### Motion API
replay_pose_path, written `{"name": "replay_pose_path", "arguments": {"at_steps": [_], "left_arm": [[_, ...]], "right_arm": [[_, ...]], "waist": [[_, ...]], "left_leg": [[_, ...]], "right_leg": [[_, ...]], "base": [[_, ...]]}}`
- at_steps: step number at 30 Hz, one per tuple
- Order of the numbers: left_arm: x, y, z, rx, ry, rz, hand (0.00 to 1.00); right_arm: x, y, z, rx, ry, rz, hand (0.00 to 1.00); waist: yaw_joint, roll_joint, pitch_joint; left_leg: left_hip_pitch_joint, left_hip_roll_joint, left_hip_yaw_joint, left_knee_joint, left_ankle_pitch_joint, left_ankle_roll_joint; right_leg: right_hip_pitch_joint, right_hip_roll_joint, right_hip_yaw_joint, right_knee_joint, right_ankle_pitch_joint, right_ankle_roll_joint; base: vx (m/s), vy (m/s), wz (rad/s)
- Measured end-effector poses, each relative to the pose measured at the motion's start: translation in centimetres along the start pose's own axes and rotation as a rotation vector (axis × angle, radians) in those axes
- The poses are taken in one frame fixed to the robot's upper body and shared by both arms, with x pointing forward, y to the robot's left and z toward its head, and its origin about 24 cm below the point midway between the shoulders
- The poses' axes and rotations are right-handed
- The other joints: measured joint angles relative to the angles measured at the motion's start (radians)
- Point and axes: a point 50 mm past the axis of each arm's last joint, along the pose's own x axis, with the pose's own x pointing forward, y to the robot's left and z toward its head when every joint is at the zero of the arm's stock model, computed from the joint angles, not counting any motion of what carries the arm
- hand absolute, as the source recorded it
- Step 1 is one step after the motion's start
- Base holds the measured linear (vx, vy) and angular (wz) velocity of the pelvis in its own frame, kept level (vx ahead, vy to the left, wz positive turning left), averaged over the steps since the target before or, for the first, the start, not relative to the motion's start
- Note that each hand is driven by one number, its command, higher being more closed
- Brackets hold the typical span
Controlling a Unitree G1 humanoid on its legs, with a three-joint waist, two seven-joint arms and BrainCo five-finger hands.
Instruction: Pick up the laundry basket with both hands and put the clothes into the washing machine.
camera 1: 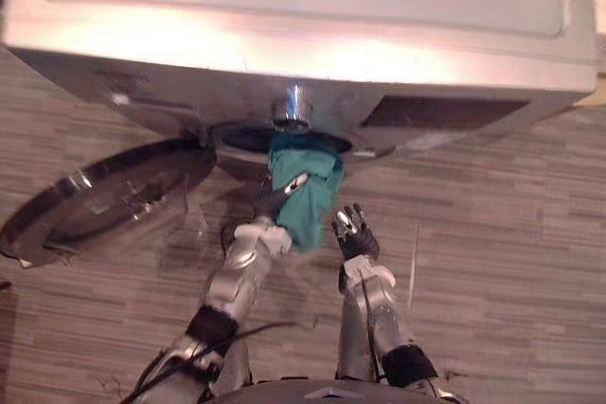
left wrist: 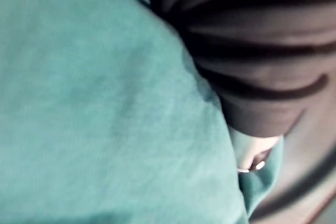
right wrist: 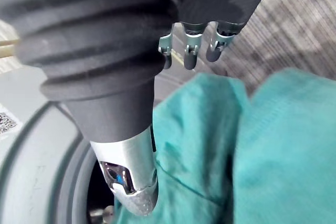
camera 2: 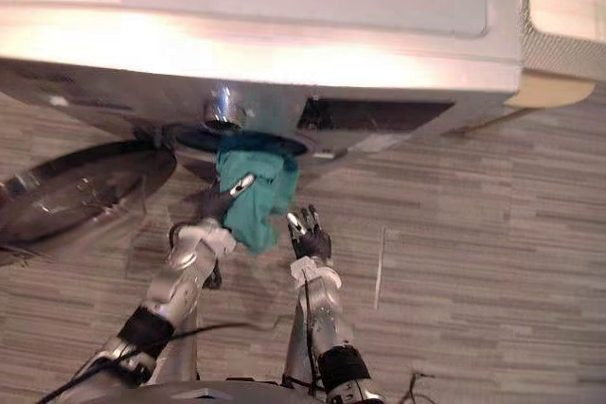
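**Step in hand:** loading the drum.

The washing machine (camera 1: 303, 26) takes up the 12 o'clock half of the head views. Its round door (camera 1: 99, 198) stands swung open at 9 o'clock, over the plank floor (camera 1: 502, 234). The drum opening (camera 1: 248, 139) lies near centre, just under the machine's front edge.

The teal garment (camera 1: 305, 191) is only part way in. Its upper end sits in the mouth of the opening and the rest hangs out toward 6 o'clock.

**Left hand** (camera 1: 276, 198): set against the garment at its 8 o'clock side. Cloth covers most of its wrist view, so it cannot be told whether the hand pinches the cloth or merely pushes it.

**Right hand** (camera 1: 352, 231): at 4 o'clock of the garment, just beside it. Its fingers (right wrist: 190, 59) are straight and spread, holding nothing. Contact with the cloth cannot be confirmed.

**Judgement:** the transfer is incomplete. The next move calls for driving the hanging part toward 12 o'clock, through the opening. The right hand is free to gather the loose lower edge.

**Risk:** the cloth may slip out onto the floor.
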Motion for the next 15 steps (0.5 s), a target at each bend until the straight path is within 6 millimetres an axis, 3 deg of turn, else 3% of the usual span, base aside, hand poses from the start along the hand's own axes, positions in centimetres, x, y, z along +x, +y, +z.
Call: {"name": "replay_pose_path", "arguments": {"at_steps": [4, 8, 12, 13, 15], "left_arm": [[2.0, 0.2, 3.5, 0.001, -0.115, 0.077, 1.0], [3.5, 0.9, 7.4, -0.032, -0.237, 0.156, 1.0], [5.7, 1.6, 13.5, -0.074, -0.382, 0.201, 1.0], [6.3, 1.3, 16.1, -0.089, -0.439, 0.194, 1.0], [6.7, 0.2, 18.9, -0.075, -0.508, 0.152, 1.0]], "right_arm": [[0.3, 1.7, 1.4, 0.012, -0.07, 0.067, 0.0], [0.3, 1.9, 1.8, 0.054, -0.085, 0.064, 0.0], [0.2, 1.9, 1.9, 0.086, -0.09, 0.059, 0.0], [0.1, 1.7, 1.7, 0.094, -0.085, 0.052, 0.0], [-0.2, 2.1, 2.1, 0.102, -0.103, 0.084, 0.0]], "waist": [[0.003, -0.013, 0.021], [0.0, -0.038, 0.044], [-0.018, -0.064, 0.065], [-0.031, -0.072, 0.071], [-0.04, -0.081, 0.076]], "left_leg": [[-0.174, 0.044, -0.032, 0.094, -0.006, -0.008], [-0.282, 0.082, -0.047, 0.164, -0.01, -0.016], [-0.37, 0.116, -0.051, 0.218, -0.02, -0.015], [-0.398, 0.126, -0.053, 0.233, -0.024, -0.014], [-0.43, 0.134, -0.06, 0.249, -0.026, -0.013]], "right_leg": [[-0.182, 0.04, 0.003, 0.119, -0.029, -0.02], [-0.293, 0.074, 0.007, 0.19, -0.03, -0.022], [-0.382, 0.11, 0.022, 0.226, -0.029, -0.023], [-0.406, 0.121, 0.026, 0.232, -0.026, -0.022], [-0.432, 0.128, 0.023, 0.233, -0.02, -0.022]], "base": [[-0.14, -0.119, -0.06], [-0.01, -0.067, -0.22], [0.0, -0.025, -0.24], [-0.02, 0.004, -0.23], [-0.03, 0.026, -0.17]]}}
